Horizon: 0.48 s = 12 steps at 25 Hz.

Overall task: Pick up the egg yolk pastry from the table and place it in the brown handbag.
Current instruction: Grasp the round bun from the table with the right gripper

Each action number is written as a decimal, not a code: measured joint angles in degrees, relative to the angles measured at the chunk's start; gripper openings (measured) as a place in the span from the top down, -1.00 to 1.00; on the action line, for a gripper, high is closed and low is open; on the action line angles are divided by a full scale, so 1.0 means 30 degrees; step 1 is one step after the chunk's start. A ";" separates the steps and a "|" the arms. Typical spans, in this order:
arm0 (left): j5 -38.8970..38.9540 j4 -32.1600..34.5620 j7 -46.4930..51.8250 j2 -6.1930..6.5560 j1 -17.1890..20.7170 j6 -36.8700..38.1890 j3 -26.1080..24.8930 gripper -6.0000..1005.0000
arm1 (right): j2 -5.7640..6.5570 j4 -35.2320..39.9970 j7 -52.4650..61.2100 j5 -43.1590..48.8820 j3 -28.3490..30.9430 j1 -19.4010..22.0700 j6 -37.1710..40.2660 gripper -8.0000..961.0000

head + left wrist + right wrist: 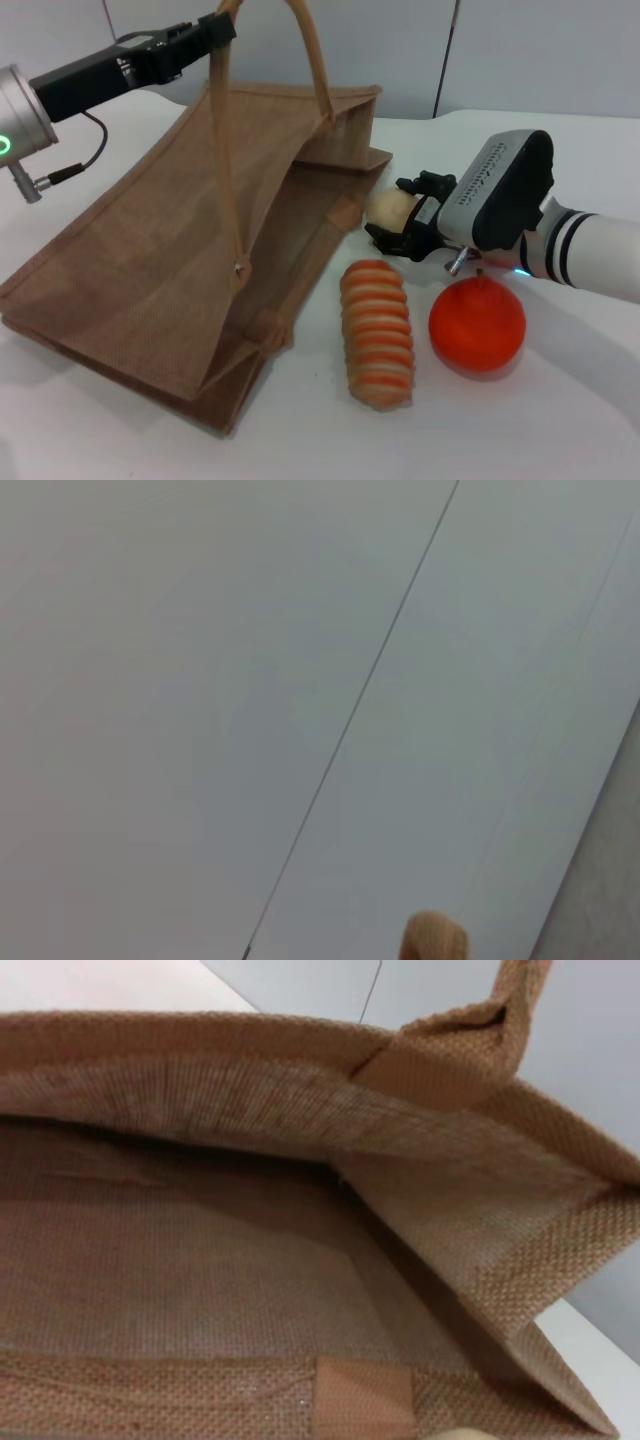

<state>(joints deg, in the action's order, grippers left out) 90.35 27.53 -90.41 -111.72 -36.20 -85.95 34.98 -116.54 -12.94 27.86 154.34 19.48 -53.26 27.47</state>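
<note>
A smooth white tabletop (560, 430) was seen under even light. Behind it, pale grey-blue wall panels (540, 50) were divided by thin dark vertical seams (447, 55).

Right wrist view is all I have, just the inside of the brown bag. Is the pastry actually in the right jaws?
Observer: Not held yet. In the head view the right gripper is open around the egg yolk pastry, just outside the brown handbag at its open end.
Operator: Is the bag mouth being held open?
Observer: The left gripper holds one handle up, so the upper side is lifted like a tent.
Operator: Anything near my arm to avoid?
Observer: A striped bread roll and an orange fruit lie on the table, nearer the robot than the gripper.
</note>
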 joint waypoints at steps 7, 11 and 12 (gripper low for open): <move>0.0000 -0.0008 0.0036 0.0007 0.0053 0.0001 0.0000 0.76 | 0.0000 -0.0029 -0.0001 -0.0026 -0.0020 0.0000 -0.0034 -0.60; 0.0000 0.0006 0.0044 0.0007 0.0075 0.0001 0.0000 0.76 | -0.0001 -0.0058 -0.0001 -0.0007 -0.0021 -0.0001 -0.0044 -0.47; 0.0000 0.0010 0.0046 0.0009 0.0086 0.0001 0.0001 0.76 | 0.0000 -0.0065 0.0000 -0.0005 -0.0020 0.0000 -0.0044 -0.45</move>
<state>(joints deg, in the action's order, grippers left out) 90.35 27.56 -90.27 -111.70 -35.94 -85.95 34.98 -116.54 -13.14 27.86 154.33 19.42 -53.26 27.33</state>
